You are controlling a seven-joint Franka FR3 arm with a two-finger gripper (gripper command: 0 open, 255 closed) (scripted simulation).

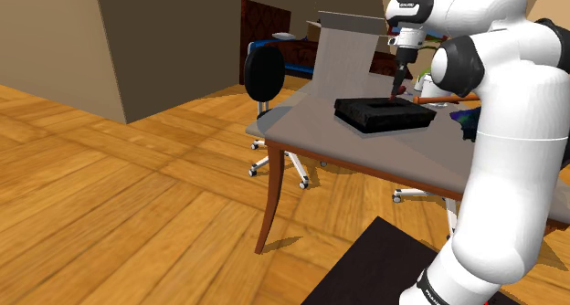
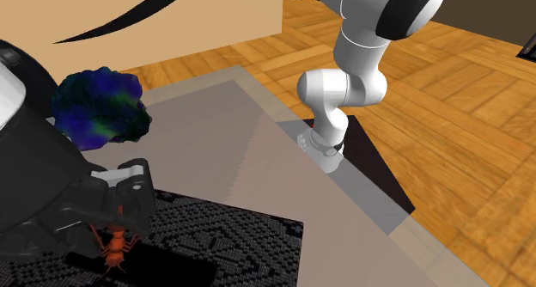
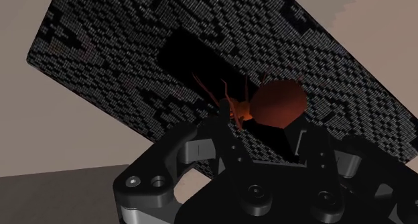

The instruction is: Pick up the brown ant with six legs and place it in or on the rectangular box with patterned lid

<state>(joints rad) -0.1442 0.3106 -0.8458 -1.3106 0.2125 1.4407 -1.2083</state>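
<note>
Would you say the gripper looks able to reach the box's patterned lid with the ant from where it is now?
Probably yes. The gripper hangs just over the box with the brown ant clasped between its fingers, and nothing lies between ant and lid; the blue-green lump sits off to one side.

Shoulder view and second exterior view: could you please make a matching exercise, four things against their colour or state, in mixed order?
Things:
1 ant
2 box
3 chair
4 lump

Descriptions:
a blue and green
b black, patterned lid
c reddish brown, held in the tool
d black back, white legs

Pairs: 1-c, 2-b, 3-d, 4-a
</note>
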